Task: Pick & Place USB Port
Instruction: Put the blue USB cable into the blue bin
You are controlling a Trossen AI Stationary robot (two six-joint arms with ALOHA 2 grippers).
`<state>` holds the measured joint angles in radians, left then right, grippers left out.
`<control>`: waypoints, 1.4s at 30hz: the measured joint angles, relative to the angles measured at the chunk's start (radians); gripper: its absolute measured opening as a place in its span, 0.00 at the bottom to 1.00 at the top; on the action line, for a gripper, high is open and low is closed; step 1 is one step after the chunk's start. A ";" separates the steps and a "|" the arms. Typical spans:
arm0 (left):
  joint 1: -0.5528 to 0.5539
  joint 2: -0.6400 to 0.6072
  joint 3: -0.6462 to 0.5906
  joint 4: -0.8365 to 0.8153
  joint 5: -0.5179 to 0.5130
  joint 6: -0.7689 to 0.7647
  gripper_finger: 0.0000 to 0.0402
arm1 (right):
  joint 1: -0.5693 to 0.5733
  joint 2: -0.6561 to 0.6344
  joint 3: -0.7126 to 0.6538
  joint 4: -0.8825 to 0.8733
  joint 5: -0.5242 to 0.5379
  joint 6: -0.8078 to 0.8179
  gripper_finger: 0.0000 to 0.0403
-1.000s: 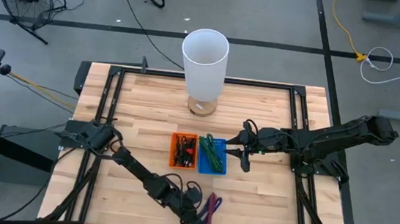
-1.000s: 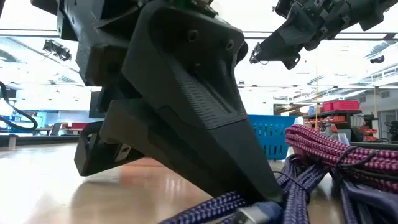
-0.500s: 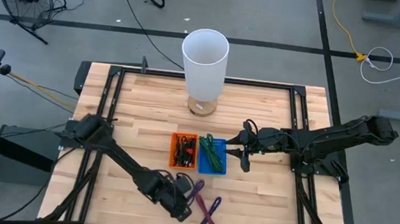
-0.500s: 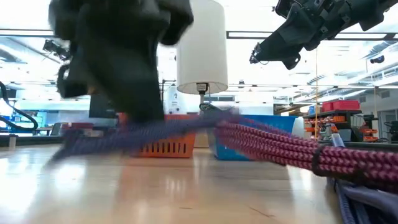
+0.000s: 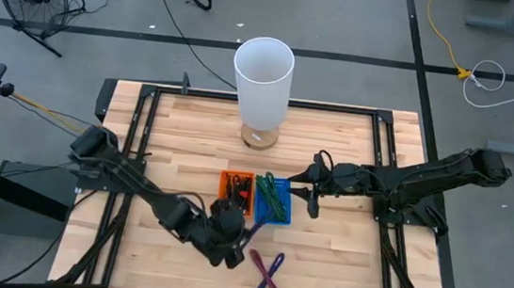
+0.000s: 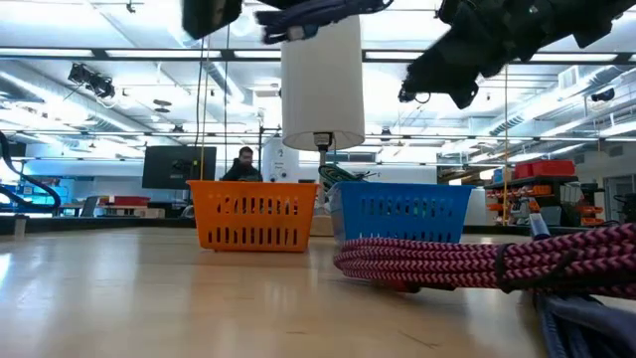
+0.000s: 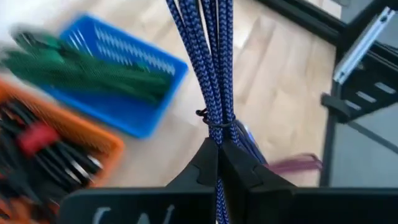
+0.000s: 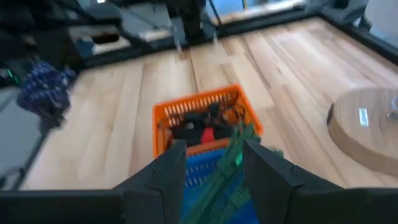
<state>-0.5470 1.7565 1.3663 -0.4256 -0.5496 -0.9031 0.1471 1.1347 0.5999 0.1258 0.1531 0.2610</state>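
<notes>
My left gripper (image 5: 227, 233) hovers just near of the orange basket (image 5: 235, 192), shut on a blue braided USB cable bundle (image 7: 211, 68); in the low view that bundle (image 6: 318, 12) is high above the table. Two more bundles, a maroon one (image 6: 467, 261) and a purple-blue one, lie crossed on the wood (image 5: 266, 275) near the near edge. The orange basket holds dark cables. The blue basket (image 5: 273, 199) holds green cables. My right gripper (image 5: 312, 199) waits open in the air just right of the blue basket. My left gripper pinches the blue bundle between its two fingers just below the thin tie (image 7: 217, 122) that binds its strands. The strands run on lengthwise past the fingertips. The bundle is lifted clear of the table.
A tall white cylinder on a round wooden base (image 5: 264, 69) stands at the table's far middle, behind the baskets. Black frame rails run along the table's edges (image 5: 125, 141). A person sits in the room beyond the table (image 6: 244, 164). Bare wood lies left of the baskets.
My left gripper has risen from the cable pile at the near edge and moved toward the far edge, up to the orange basket, carrying the blue bundle lifted clear. The two bundles left behind still lie crossed.
</notes>
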 joint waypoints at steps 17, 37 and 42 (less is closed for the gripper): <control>0.228 -0.050 0.000 0.160 0.047 0.437 0.01 | 0.000 0.000 0.000 0.146 -0.013 0.023 0.39; 0.337 -0.050 0.001 0.189 0.154 0.508 0.01 | 0.000 0.000 0.000 0.186 -0.012 0.018 0.39; 0.339 -0.050 0.001 0.194 0.154 0.513 0.01 | 0.001 0.000 0.000 0.201 -0.012 0.018 0.39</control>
<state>-0.2083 1.7061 1.3674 -0.2317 -0.3955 -0.3900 0.1478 1.1347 0.5999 0.3267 0.1410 0.2790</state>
